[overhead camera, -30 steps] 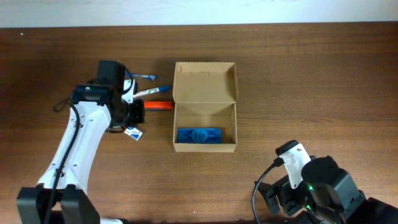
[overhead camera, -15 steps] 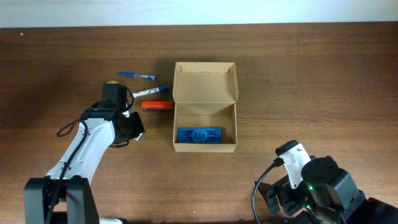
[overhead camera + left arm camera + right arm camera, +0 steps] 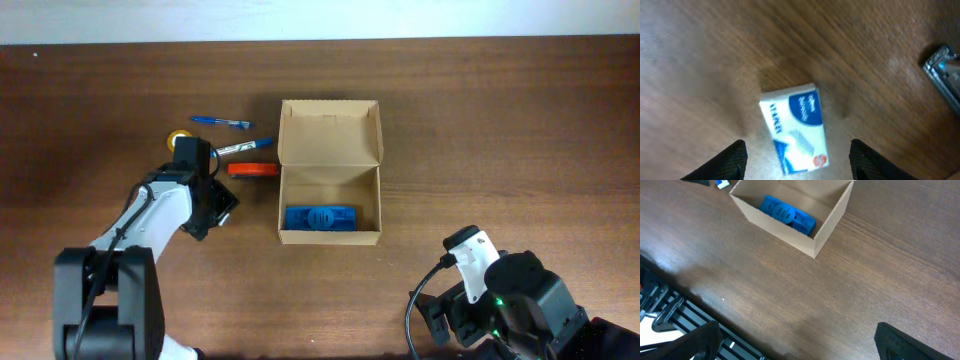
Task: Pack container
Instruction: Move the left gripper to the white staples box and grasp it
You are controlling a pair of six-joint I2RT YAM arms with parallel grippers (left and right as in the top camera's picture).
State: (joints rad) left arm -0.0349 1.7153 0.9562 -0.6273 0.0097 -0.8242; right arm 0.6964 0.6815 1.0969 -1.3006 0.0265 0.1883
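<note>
The container [image 3: 329,172] is a tan cardboard box standing open mid-table, its flap lid [image 3: 330,131] upright at the back. A blue object [image 3: 322,217] lies inside it, also seen in the right wrist view as the blue object [image 3: 787,214] in the container [image 3: 826,225]. My left gripper [image 3: 218,208] hangs left of the box. In the left wrist view my left gripper [image 3: 799,162] is open, with a small white and blue packet [image 3: 795,127] flat on the wood between its fingers, touched by neither. My right gripper [image 3: 800,347] is open and holds nothing, near the front right.
Left of the container lie a blue pen [image 3: 222,122], a second blue and white pen [image 3: 243,148], an orange marker [image 3: 252,169] and a yellow tape roll [image 3: 180,136]. A metallic object [image 3: 942,70] shows at the left wrist view's right edge. The table's front edge [image 3: 670,305] runs below my right gripper.
My left arm has swung toward the front, uncovering the pens and tape roll. Its gripper has gone from shut to open and now sits over the small packet. The right arm has not moved.
</note>
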